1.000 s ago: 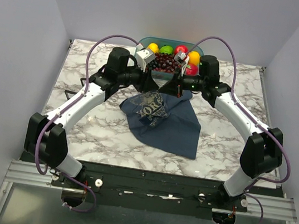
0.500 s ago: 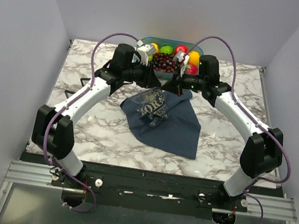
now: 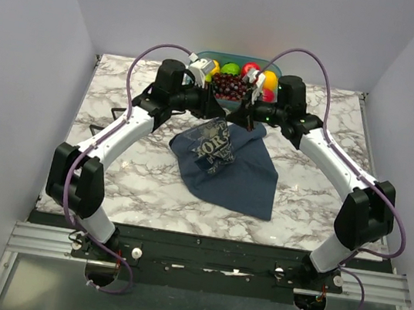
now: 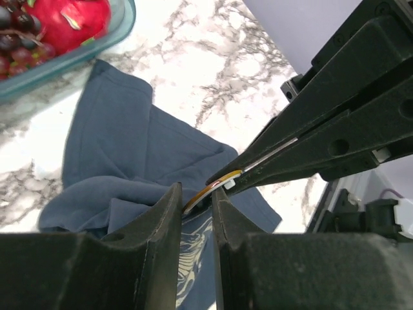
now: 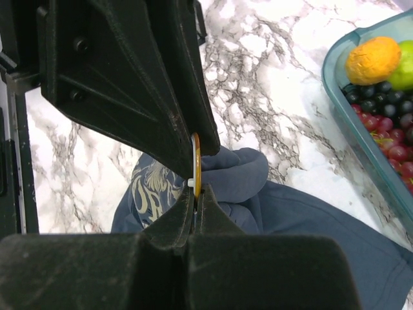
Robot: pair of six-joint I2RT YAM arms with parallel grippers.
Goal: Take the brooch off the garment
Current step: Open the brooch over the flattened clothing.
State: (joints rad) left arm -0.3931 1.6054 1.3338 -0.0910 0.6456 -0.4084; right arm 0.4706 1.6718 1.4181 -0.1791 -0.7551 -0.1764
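Note:
The dark blue garment [image 3: 239,175] lies crumpled at the table's middle, its pale print facing up and its far edge lifted. My left gripper [image 3: 218,115] and right gripper [image 3: 233,117] meet tip to tip above that edge. In the left wrist view the gold brooch [image 4: 213,186] spans the narrow gap of the left gripper [image 4: 197,194], while the right gripper [image 4: 237,175] pinches its other end. In the right wrist view the brooch [image 5: 196,161] stands edge-on, and the right gripper [image 5: 195,194] is shut on it just above the bunched garment [image 5: 303,226]. The brooch is too small to see from the top.
A teal tray [image 3: 201,56] of fruit and dark grapes stands at the table's far edge, just behind both grippers. Its rim shows in the left wrist view [image 4: 64,61] and in the right wrist view [image 5: 337,97]. Marble tabletop surrounds the garment.
The left arm swung in and its gripper closed in on the right gripper at the garment's far edge. Both grippers have since moved slightly farther back, and the cloth's edge has shifted with them.

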